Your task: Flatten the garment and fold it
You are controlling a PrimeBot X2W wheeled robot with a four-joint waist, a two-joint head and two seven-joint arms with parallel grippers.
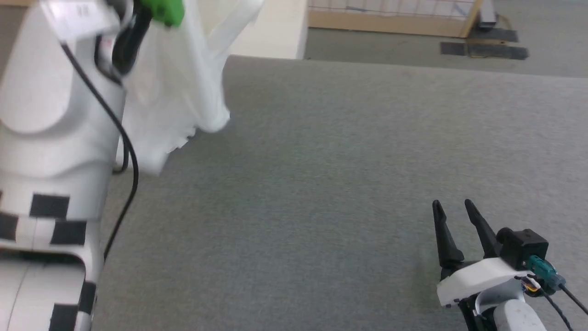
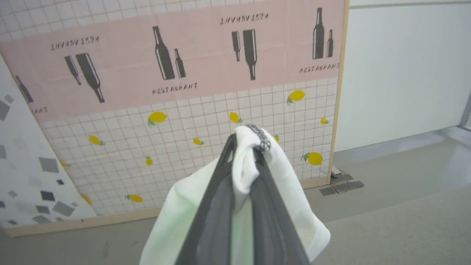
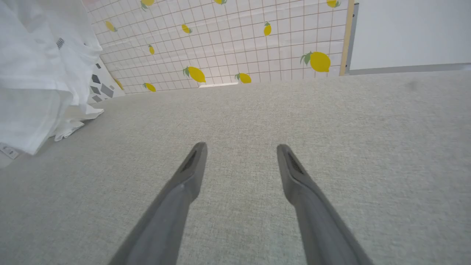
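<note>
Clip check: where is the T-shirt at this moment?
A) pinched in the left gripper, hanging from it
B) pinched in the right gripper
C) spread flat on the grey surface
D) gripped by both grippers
A: in the left wrist view the left gripper is shut on a bunch of the T-shirt, which hangs from it, while the right gripper stands open over the grey surface, holding nothing.

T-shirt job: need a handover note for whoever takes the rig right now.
Left end effector: shut on a bunched edge of the T-shirt, held high at left.
Right end effector: open, empty, low over the grey surface at right.
T-shirt: hangs crumpled from the left grip; lower edge looks to reach the surface.
Done: picked up.
Left: spread flat, then fold.
</note>
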